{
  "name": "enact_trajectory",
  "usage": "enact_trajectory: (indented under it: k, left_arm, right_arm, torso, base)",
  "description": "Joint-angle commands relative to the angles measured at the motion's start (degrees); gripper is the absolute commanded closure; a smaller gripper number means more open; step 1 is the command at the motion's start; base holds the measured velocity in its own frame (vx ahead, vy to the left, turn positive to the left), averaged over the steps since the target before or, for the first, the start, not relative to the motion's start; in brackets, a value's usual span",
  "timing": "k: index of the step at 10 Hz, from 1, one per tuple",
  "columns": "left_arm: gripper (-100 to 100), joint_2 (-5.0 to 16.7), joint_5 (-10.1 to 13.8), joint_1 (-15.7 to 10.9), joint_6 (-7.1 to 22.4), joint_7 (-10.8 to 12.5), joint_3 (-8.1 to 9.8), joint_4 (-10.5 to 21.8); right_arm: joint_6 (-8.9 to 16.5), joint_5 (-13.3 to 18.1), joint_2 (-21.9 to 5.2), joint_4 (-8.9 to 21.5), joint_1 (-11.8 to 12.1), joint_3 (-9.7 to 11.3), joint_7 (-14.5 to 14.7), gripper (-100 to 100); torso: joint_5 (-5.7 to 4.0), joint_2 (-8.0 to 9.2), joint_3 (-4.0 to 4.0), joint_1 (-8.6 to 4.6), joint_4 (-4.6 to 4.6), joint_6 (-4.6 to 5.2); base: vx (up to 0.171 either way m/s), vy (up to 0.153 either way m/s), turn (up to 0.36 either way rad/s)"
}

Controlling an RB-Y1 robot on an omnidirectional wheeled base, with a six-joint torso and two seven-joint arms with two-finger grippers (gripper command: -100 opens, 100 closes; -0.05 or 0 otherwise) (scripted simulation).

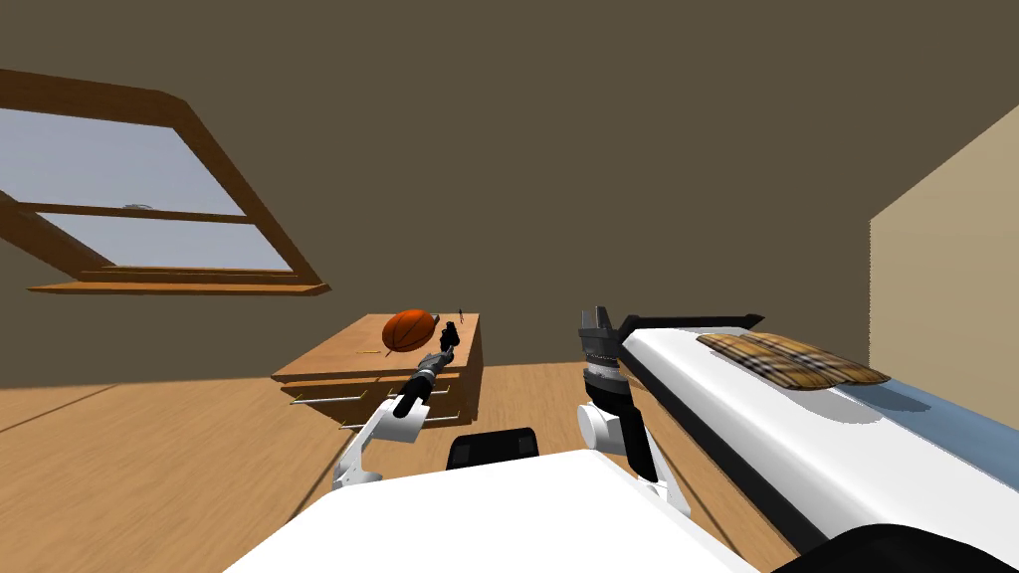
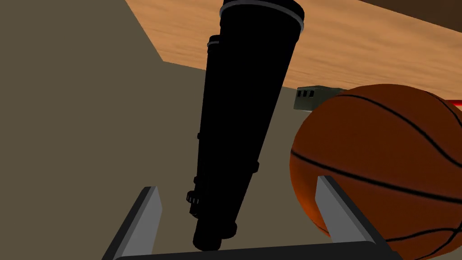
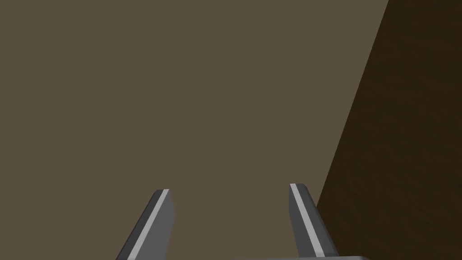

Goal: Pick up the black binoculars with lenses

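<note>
left gripper fingers wide apart, gripping nothing | one black binoculars between them, touching neither, near drawer chest right edge | one basketball just beside one finger | right gripper fingers apart, empty

On dresser — basketball, binoculars just beside

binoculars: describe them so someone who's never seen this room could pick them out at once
Find the low wooden dresser by the brown wall, right of the window. At its top, beside the orange basketball, are the binoculars: the only long, all-black pair of tubes there.
</note>
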Motion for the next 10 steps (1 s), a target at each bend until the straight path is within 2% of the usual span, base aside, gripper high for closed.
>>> enact_trajectory:
  k: [1,2,4,5,7,8,10]
  left_arm:
    - [0,0.0,0.0,0.0,0.0,0.0,0.0,0.0]
    - [-100,2.07,-2.86,-2.86,-1.89,2.87,2.4,2.86]
    - [-100,2.07,-3.26,-2.97,-1.89,4.67,2.4,5.6]
    - [-100,4.14,-5.91,-5.85,-3.78,6.99,4.8,7.95]
    - [-100,4.14,-6.53,-5.93,-3.78,9.33,4.8,11.2]
    - [-100,6.21,-9.3,-8.84,-5.67,11.29,7.2,13.12]
    - [-100,6.21,-9.8,-8.9,-5.67,13.99,7.2,16.8]
  right_arm:
    - [0.0,0.0,0.0,0.0,0.0,0.0,0.0,0]
    - [0.0,0.0,0.0,0.0,-0.01,0.0,0.0,0]
    - [0.01,0.0,0.0,0.01,-0.03,0.01,0.0,0]
    - [0.01,0.0,0.0,0.01,-0.02,0.0,0.0,0]
    - [0.01,0.0,0.0,0.01,-0.03,0.01,0.0,0]
    - [0.01,0.0,0.0,0.01,-0.02,0.0,0.0,0]
    - [0.01,0.0,0.0,0.01,-0.02,0.01,0.0,0]
  torso:
    - [0.0,0.0,0.0,0.0,0.0,0.0]
    - [0.01,0.26,0.16,0.02,0.06,0.0]
    - [-0.01,0.73,0.43,-0.07,0.17,0.01]
    - [0.0,0.68,0.41,-0.02,0.16,-0.01]
    - [-0.02,0.79,0.47,-0.07,0.19,0.01]
    - [0.0,0.68,0.41,-0.03,0.16,-0.01]
    - [-0.01,0.76,0.45,-0.05,0.18,-0.01]
  base:
    - [0.016,-0.002,0.003]
    - [-0.073,-0.029,-0.284]
    - [-0.074,-0.026,-0.078]
    - [-0.092,-0.027,-0.23]
    - [-0.07,-0.03,-0.09]
    - [-0.082,-0.039,-0.247]
    - [-0.061,-0.024,-0.077]
